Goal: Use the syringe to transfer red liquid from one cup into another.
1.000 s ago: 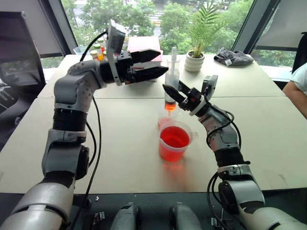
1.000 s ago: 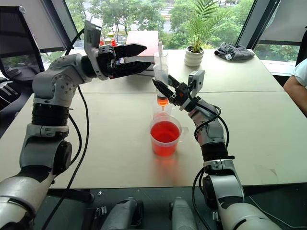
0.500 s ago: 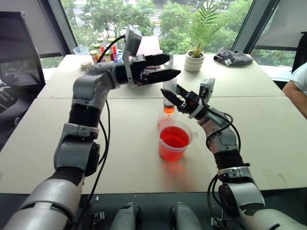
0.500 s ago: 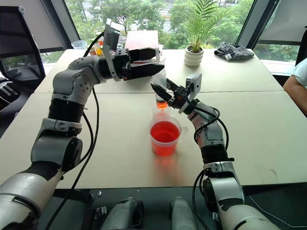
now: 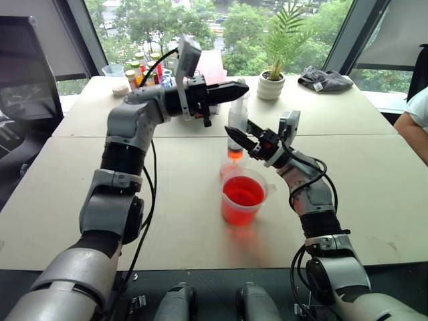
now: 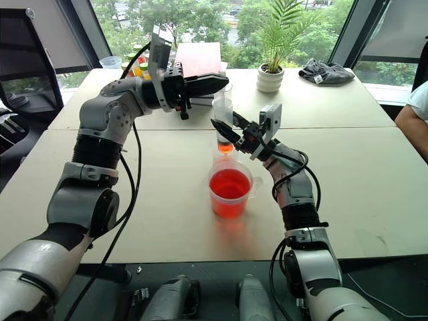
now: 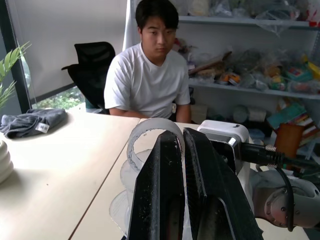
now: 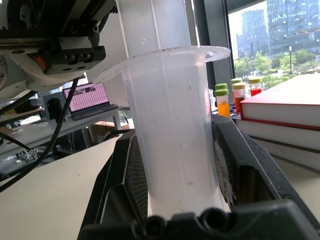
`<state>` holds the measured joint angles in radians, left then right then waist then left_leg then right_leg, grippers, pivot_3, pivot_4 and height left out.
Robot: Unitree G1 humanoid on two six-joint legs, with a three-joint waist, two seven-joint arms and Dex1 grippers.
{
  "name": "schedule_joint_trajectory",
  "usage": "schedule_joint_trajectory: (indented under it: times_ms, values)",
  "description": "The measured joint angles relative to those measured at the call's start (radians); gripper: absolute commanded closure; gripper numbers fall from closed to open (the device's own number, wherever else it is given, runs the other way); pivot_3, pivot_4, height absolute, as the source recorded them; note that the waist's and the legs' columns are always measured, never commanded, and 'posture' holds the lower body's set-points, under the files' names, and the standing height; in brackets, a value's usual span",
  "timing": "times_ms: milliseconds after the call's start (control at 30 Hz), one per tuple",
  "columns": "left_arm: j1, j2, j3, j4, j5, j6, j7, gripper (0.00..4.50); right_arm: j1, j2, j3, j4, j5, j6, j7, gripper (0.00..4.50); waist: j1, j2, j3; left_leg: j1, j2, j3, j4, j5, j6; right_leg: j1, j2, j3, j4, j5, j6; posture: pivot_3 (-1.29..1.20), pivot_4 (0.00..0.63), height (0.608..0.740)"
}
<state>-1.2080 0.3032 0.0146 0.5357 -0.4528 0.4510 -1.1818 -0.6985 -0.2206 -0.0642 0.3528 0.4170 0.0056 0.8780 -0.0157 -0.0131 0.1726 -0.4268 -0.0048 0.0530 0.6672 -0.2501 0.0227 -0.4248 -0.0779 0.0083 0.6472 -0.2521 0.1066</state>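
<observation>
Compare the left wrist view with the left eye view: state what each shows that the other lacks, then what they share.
Left wrist view alone: a seated person's face across the table and cluttered shelves behind.

Left eye view alone: the wider cup of red liquid, the smaller cup behind it and the right gripper shut on the syringe barrel.

Both: the syringe, the left gripper shut at the plunger top, and the grey cloth.

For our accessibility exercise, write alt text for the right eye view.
A right gripper holds a clear syringe upright over a small cup, while the shut left gripper pinches its plunger top. A wider cup of red liquid stands nearer on the table.
</observation>
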Motion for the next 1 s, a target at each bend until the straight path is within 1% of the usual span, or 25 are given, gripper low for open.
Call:
schedule_joint_trajectory:
  times_ms: [300, 800, 1000]
  values:
    - [0.02, -0.006, -0.003, -0.027, 0.015, -0.022, -0.013, 4.45, 0.0, -0.027, -0.001, -0.039, 0.0, 0.035, -0.006, 3.04, 0.0, 0.0, 0.0, 0.0, 0.0, 0.0, 0.0, 0.0, 0.0, 0.0, 0.0, 0.0, 0.0, 0.0, 0.0, 0.0, 0.15, 0.74]
    - [0.106, -0.035, -0.003, -0.094, 0.028, -0.023, 0.035, 4.45, -0.004, -0.041, 0.003, -0.05, 0.0, 0.086, -0.005, 3.04, 0.001, 0.0, 0.0, 0.0, 0.0, 0.0, 0.0, 0.0, 0.0, 0.0, 0.0, 0.0, 0.0, 0.0, 0.0, 0.0, 0.15, 0.74]
    - [0.116, -0.035, -0.003, -0.113, 0.029, -0.019, 0.041, 4.45, -0.016, -0.049, 0.003, -0.064, 0.0, 0.099, -0.005, 3.04, 0.001, 0.0, 0.0, 0.0, 0.0, 0.0, 0.0, 0.0, 0.0, 0.0, 0.0, 0.0, 0.0, 0.0, 0.0, 0.0, 0.15, 0.74]
